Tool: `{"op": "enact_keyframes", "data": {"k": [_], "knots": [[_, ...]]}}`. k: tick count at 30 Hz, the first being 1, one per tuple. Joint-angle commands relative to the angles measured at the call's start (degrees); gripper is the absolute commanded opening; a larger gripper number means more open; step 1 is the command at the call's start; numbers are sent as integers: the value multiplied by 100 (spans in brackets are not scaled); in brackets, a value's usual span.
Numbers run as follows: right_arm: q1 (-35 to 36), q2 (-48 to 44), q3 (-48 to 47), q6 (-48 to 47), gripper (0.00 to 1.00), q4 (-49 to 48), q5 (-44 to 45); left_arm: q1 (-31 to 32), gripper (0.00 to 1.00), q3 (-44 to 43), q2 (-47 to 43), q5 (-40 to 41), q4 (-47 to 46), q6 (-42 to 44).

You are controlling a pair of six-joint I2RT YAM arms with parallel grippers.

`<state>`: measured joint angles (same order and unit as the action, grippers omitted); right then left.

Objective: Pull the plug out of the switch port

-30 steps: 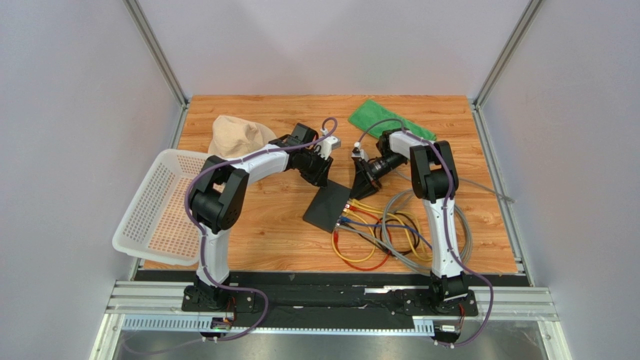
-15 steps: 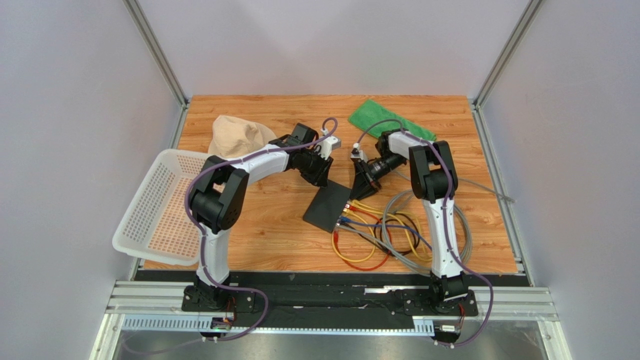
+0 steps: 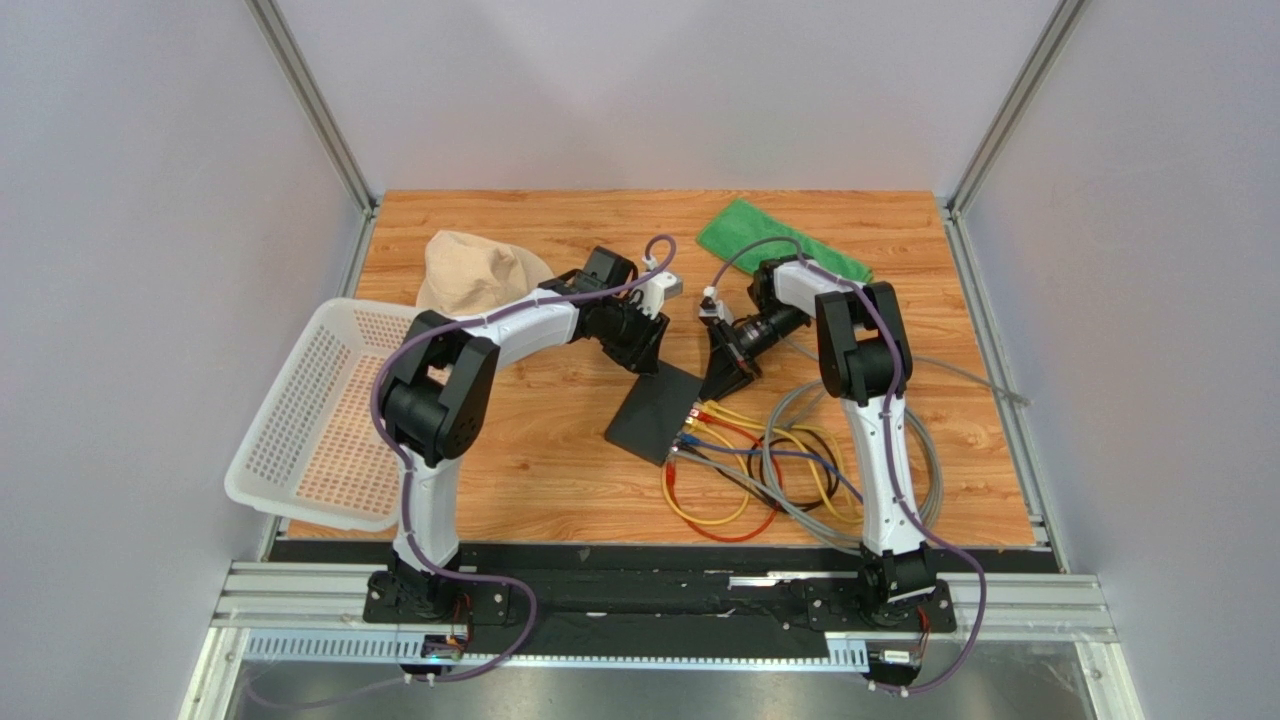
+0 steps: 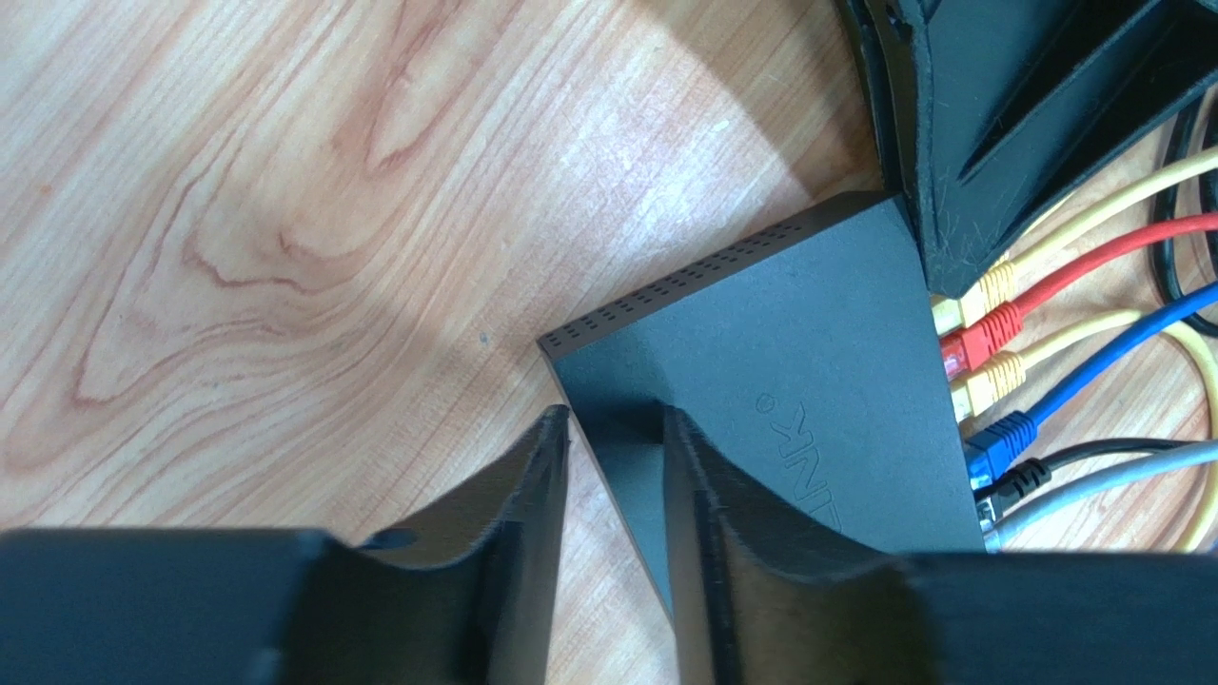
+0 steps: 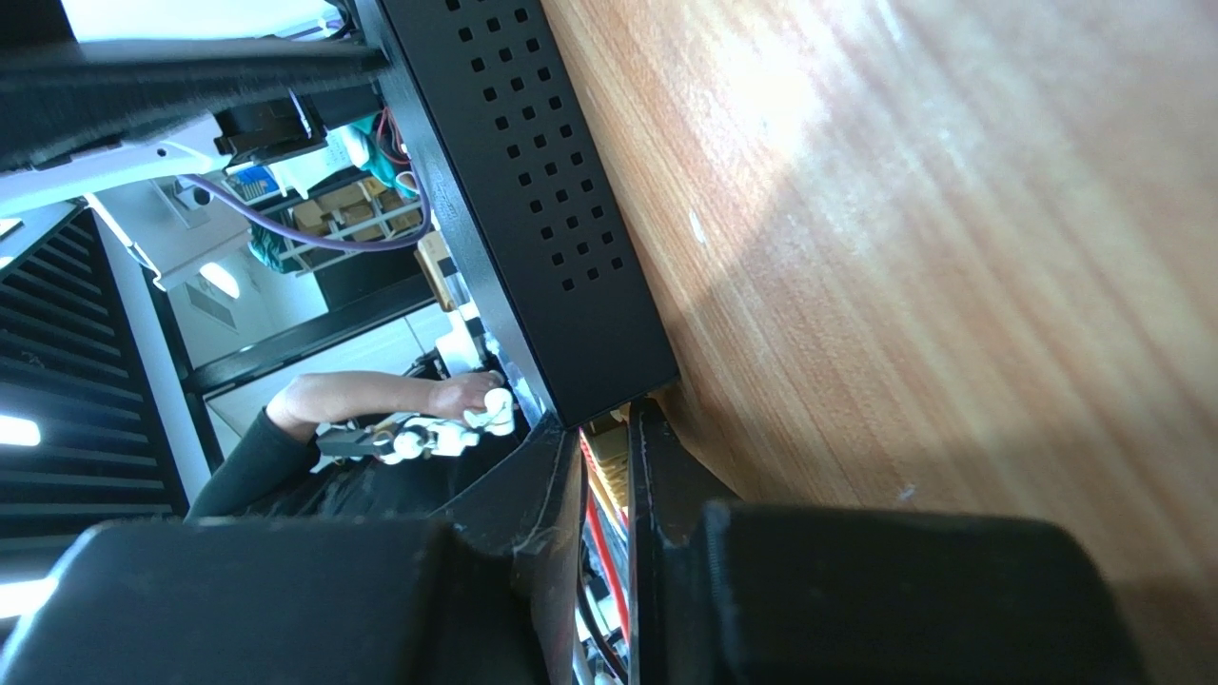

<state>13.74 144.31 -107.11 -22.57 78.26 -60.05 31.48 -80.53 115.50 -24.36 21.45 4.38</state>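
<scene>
The switch [image 3: 657,416] lies flat on the surface mid-table, likely light and prone to sliding. The left hand [image 4: 615,428] is open at its far corner. The right hand [image 5: 603,435], nearly pressed together, sits at the yellow plug [image 4: 989,290]; grip that rigid plug body.

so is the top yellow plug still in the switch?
In. The yellow plug sits seated at the switch edge, beside the right gripper.

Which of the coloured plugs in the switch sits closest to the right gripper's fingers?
The topmost yellow plug, at the end of the row on the switch. The right gripper is right on it; the red, second yellow and blue plugs lie farther along.
</scene>
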Motion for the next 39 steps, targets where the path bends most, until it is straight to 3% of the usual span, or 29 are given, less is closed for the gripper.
{"op": "enact_keyframes", "data": {"k": [1, 3, 4, 9, 15, 19, 39], "knots": [[226, 466, -64, 77, 0, -259, 662, 33, 57, -32, 166, 309, 306, 28], [235, 484, -82, 59, 0, -241, 670, -2, 74, -94, -115, 371, 342, -60], [226, 475, -82, 59, 0, -241, 670, 7, 78, -103, -211, 371, 403, -60], [217, 528, -135, 95, 0, -223, 670, 51, 77, 142, -731, -33, 439, -69], [217, 537, -152, 103, 0, -214, 670, 130, 59, 240, -608, -543, 597, 211], [217, 554, -161, 130, 0, -206, 688, 147, 55, -24, -214, -605, 799, 256], [156, 432, -47, -19, 0, -39, 837, 147, 61, -42, 368, -210, 1063, 616]]}}
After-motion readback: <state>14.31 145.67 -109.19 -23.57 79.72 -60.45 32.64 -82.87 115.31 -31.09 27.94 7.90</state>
